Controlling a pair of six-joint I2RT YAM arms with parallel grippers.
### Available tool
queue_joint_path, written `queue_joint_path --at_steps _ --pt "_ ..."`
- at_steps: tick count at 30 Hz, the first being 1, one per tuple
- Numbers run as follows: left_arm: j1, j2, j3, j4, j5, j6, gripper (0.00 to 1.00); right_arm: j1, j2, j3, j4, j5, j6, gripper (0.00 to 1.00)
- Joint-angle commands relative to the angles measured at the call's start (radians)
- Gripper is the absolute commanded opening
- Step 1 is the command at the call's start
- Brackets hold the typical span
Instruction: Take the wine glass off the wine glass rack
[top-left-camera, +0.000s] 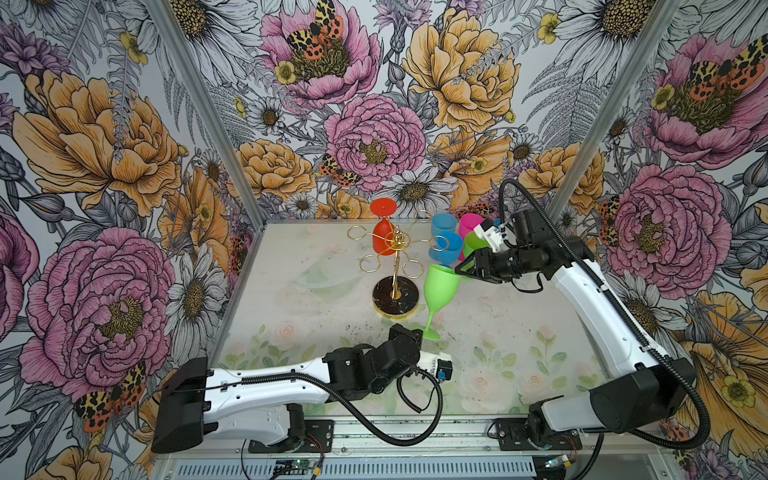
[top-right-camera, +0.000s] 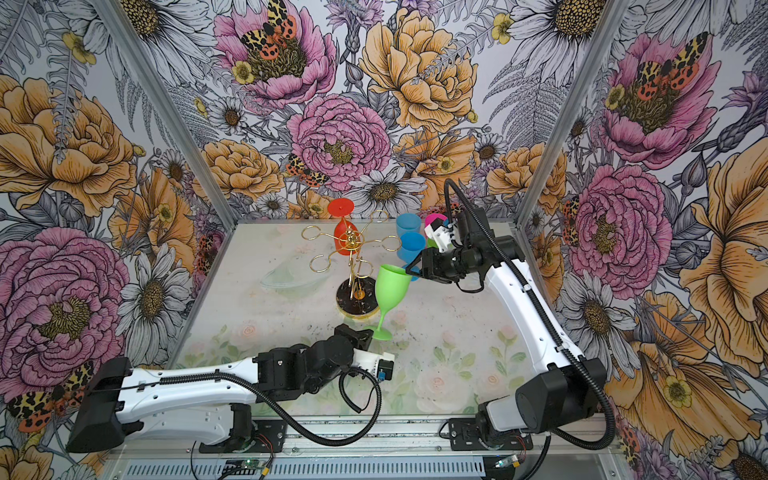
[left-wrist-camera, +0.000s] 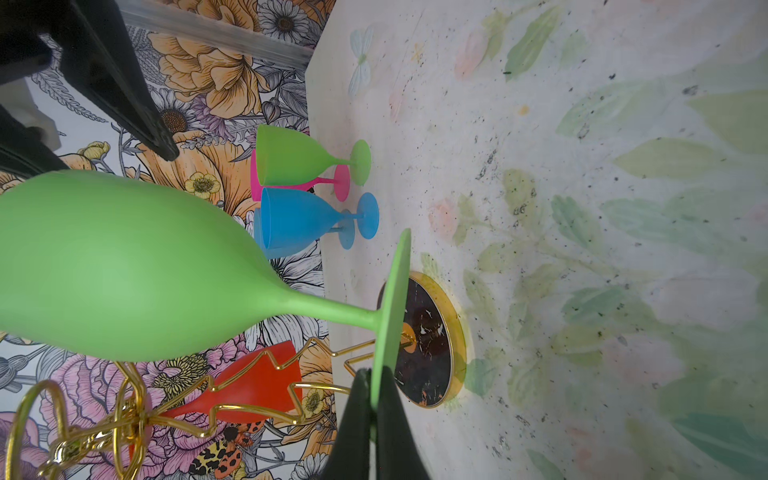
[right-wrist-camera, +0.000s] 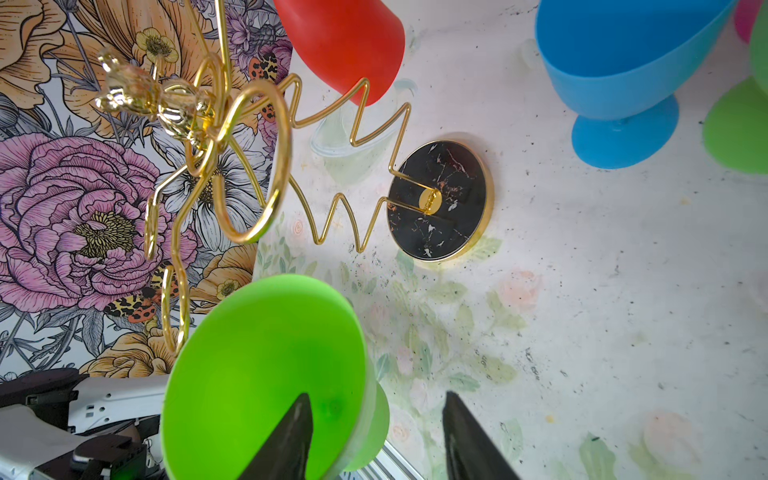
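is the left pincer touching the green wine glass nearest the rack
Touching. The left wrist view shows the left pincer clamped on the foot rim of the green wine glass, no gap either side.

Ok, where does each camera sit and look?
Both top views: high at the front, looking down on table, rack, left arm, right arm.
Left wrist: on the left arm; left tool pinches the foot of the green glass.
Right wrist: on the right arm; right tool open astride that glass's rim.
Shared: wrist views both show the rack's black base and red glass.

Green wine glass (top-left-camera: 441, 286), tilted, rim up, just beside gold wire rack (top-left-camera: 384, 293), black marbled base
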Motion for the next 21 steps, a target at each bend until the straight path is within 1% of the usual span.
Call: queue_joint_path --at_steps 1,8,14,16,21 --pt "-0.008 -0.005 -0.013 0.06 -0.056 0.045 0.0 0.011 0.017 0.042 -0.008 -0.025 -0.015 0.48" --pt "-0.008 0.007 -0.028 0.098 -0.092 0.088 0.0 0.014 0.037 0.043 -0.009 -0.054 -0.017 0.37" --pt "-0.009 0.021 -0.04 0.137 -0.123 0.135 0.0 0.021 0.05 0.04 -0.009 -0.096 -0.025 0.31" --pt "-0.008 0.027 -0.043 0.147 -0.134 0.152 0.0 0.022 0.054 0.038 -0.009 -0.102 -0.028 0.29" --pt "-0.008 0.033 -0.043 0.148 -0.142 0.161 0.0 0.026 0.057 0.033 -0.01 -0.101 -0.035 0.21"
